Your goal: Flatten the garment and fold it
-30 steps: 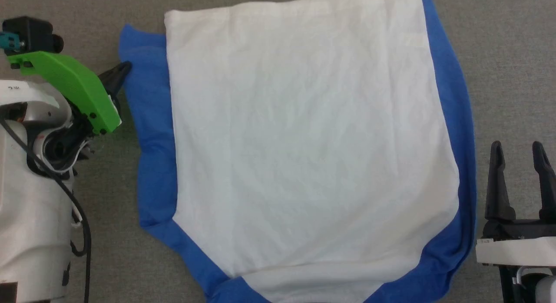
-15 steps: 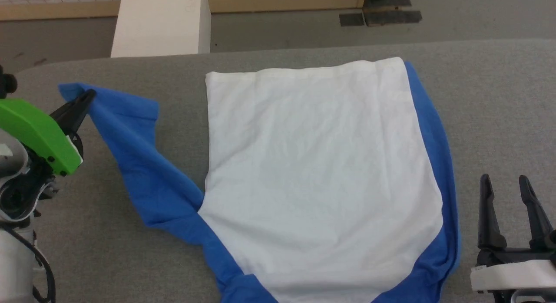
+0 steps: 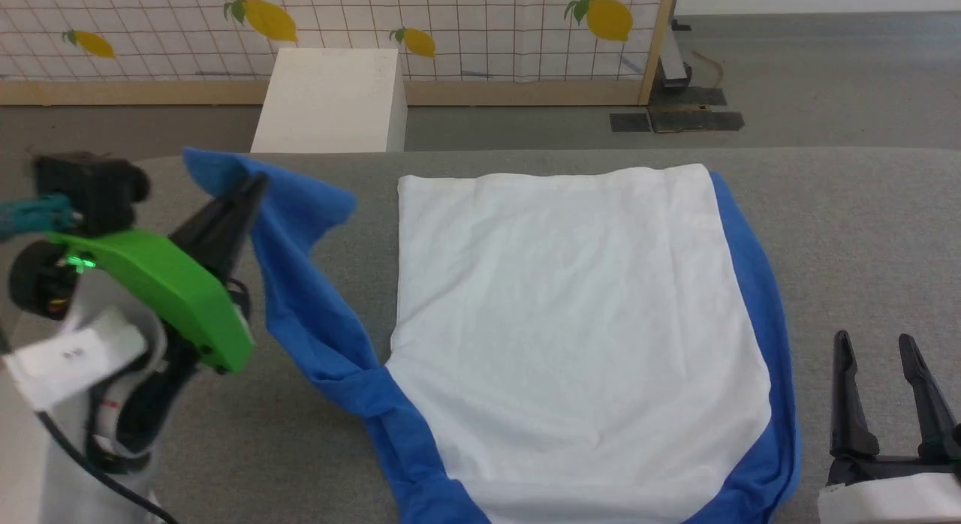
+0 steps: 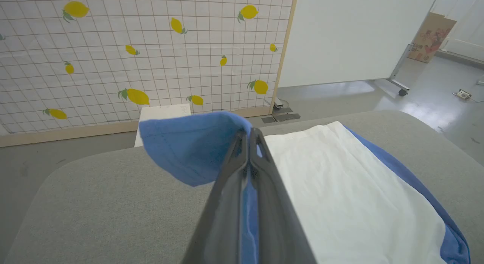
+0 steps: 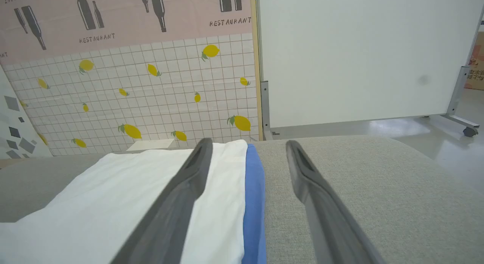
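Note:
The garment (image 3: 570, 321) lies on the grey table, white body flat, with a blue sleeve tucked along its right edge (image 3: 758, 299). Its left blue sleeve (image 3: 300, 284) is lifted off the table and stretched out to the left. My left gripper (image 3: 251, 190), under a green bracket, is shut on that sleeve near its cuff; in the left wrist view the sleeve (image 4: 189, 146) drapes over the closed gripper (image 4: 248, 133). My right gripper (image 3: 875, 344) stands open beside the garment's right edge, nothing between its fingers; in the right wrist view the gripper (image 5: 245, 145) hovers by the blue sleeve (image 5: 253, 188).
A rigid white box (image 3: 330, 100) stands on the floor behind the grey table (image 3: 863, 231), before a lemon-patterned tiled panel (image 3: 450, 21). A white partition (image 5: 359, 56) on wheeled feet is further right. Bare table surface lies left and right of the garment.
The head camera has tilted up, bringing in the far table edge and wall. My left gripper has pulled the left sleeve out from the body and raised it. The right gripper rose and shifted a little.

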Motion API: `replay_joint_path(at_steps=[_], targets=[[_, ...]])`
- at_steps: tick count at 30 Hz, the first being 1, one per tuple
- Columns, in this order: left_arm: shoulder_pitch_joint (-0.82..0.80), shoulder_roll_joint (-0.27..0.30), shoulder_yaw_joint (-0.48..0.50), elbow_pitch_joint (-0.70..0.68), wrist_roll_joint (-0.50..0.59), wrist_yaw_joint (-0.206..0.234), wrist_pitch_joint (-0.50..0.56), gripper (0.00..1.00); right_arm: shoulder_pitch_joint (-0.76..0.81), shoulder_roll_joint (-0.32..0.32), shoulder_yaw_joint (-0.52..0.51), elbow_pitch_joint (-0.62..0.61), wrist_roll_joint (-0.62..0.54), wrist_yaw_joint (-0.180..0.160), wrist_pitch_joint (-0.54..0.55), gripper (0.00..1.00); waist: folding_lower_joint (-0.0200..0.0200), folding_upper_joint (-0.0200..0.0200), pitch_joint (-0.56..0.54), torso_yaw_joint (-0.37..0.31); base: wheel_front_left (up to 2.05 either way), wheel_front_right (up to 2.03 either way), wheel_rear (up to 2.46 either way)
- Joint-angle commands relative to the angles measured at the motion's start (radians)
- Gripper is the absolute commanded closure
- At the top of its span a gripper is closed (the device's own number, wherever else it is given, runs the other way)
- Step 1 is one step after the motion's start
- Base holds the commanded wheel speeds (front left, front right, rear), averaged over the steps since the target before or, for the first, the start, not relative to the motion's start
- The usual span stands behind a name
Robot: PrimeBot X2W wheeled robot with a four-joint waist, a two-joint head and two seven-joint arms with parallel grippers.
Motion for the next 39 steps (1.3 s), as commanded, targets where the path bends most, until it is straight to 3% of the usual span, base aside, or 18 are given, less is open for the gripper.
replay_joint_path(at_steps=[1, 5, 10, 15, 21, 27, 39], targets=[[0.026, -0.02, -0.038, -0.026, 0.048, 0.005, -0.019, 1.0, 0.01, 0.001, -0.001, -0.003, 0.005, -0.001, 0.003, 0.0, 0.0001, -0.0001, -0.009, 0.011, 0.0, 0.0, 0.0], [0.062, -0.086, -0.185, -0.078, 0.169, 0.019, -0.054, 1.0, 0.014, 0.001, -0.007, -0.009, 0.004, -0.001, 0.005, 0.0, 0.0001, -0.0001, -0.012, 0.02, 0.0, 0.0, 0.0], [0.068, -0.161, -0.385, -0.048, 0.298, 0.005, -0.106, 1.0, 0.022, 0.001, -0.031, -0.021, -0.001, -0.001, 0.008, 0.0, 0.0001, -0.0001, -0.017, 0.029, 0.0, 0.0, 0.0], [0.073, -0.245, -0.582, 0.066, 0.39, -0.012, -0.189, 1.0, 0.024, 0.001, -0.056, -0.036, -0.001, -0.001, 0.012, 0.0, 0.0001, -0.0001, -0.011, 0.026, 0.0, 0.0, 0.0], [0.063, -0.35, -0.717, 0.254, 0.447, 0.0, -0.301, 1.0, 0.019, 0.001, -0.064, -0.048, 0.0, -0.001, 0.015, 0.0, 0.0001, -0.0001, 0.014, 0.013, 0.0, 0.0, 0.0], [-0.003, -0.377, -0.86, 0.426, 0.487, -0.005, -0.371, 1.0, 0.006, 0.001, -0.058, -0.048, 0.005, -0.001, 0.012, 0.0, 0.0001, -0.0001, 0.046, -0.004, 0.0, 0.0, 0.0], [-0.064, -0.38, -1.041, 0.669, 0.37, -0.027, -0.292, 1.0, -0.028, 0.001, -0.062, -0.015, 0.009, -0.001, -0.005, 0.0, 0.0001, -0.0001, 0.081, -0.008, 0.0, 0.0, 0.0]])
